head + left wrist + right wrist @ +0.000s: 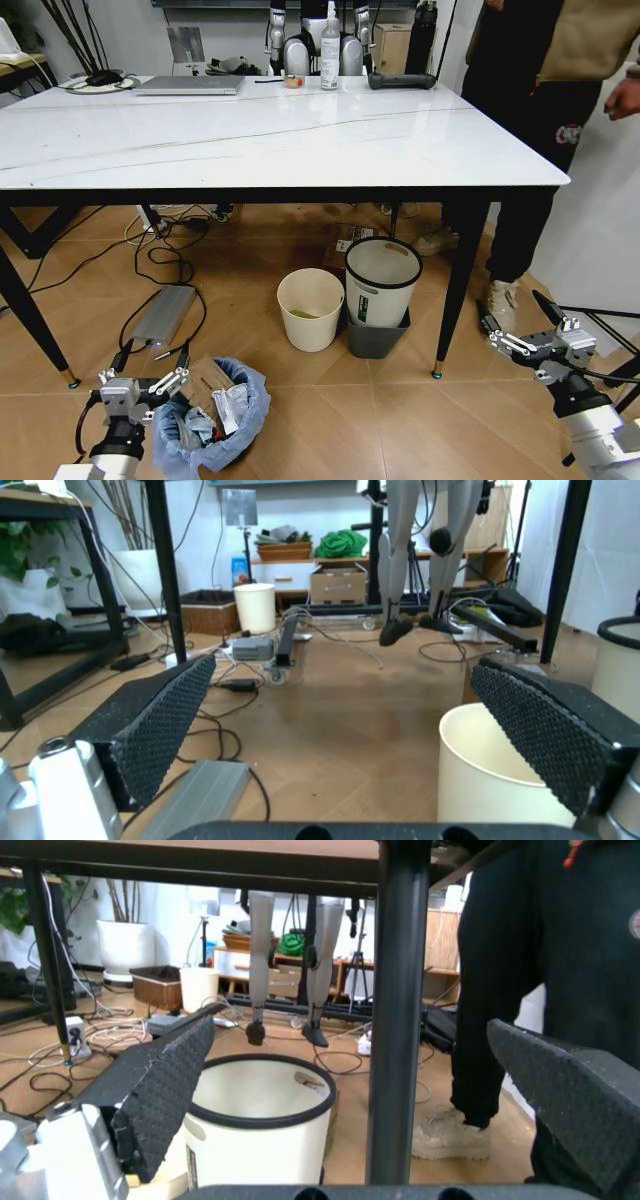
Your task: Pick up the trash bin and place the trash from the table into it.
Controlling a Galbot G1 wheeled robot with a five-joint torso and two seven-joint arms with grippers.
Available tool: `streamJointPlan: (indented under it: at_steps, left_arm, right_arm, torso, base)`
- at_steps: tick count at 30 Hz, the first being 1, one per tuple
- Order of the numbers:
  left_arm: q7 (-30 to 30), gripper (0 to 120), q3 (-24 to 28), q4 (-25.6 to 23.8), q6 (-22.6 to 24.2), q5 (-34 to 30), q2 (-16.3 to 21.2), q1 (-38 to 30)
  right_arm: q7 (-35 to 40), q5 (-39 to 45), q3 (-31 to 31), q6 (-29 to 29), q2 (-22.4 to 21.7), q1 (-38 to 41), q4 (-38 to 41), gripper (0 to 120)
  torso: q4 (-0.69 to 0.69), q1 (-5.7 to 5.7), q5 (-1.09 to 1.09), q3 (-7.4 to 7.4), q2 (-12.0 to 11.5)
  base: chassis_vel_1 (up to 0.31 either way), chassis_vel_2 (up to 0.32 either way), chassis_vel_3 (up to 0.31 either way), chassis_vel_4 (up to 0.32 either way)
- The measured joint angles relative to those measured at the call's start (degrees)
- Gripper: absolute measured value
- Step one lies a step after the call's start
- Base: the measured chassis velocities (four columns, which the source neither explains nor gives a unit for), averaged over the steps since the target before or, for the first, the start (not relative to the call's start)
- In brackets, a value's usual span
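1. The left tool (143,385) hangs low by the floor with its fingers spread wide, holding nothing.
2. Just beside it, the trash bin (215,420) sits on the floor, its blue bag full of the trash (225,405).
3. The right tool (525,335) is low too, wide apart and holding nothing, near a black leg of the surface (300,135).
4. A cream bucket (310,308) and a white bin (382,280) stand under the surface.
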Motion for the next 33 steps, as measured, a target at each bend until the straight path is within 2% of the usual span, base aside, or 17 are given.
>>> streamJointPlan:
  at_steps: [33]
  left_arm:
    - [-0.33, 100, 0.12, 0.44, 0.62, -0.59, 0.0, -0.13]
  right_arm:
    - [0.0, 0.0, 0.0, 0.0, 0.0, 0.0, 0.0, 100]
  torso:
    - [0.0, 0.0, 0.0, 0.0, 0.0]
  base:
    - [0.0, 0.0, 0.0, 0.0]
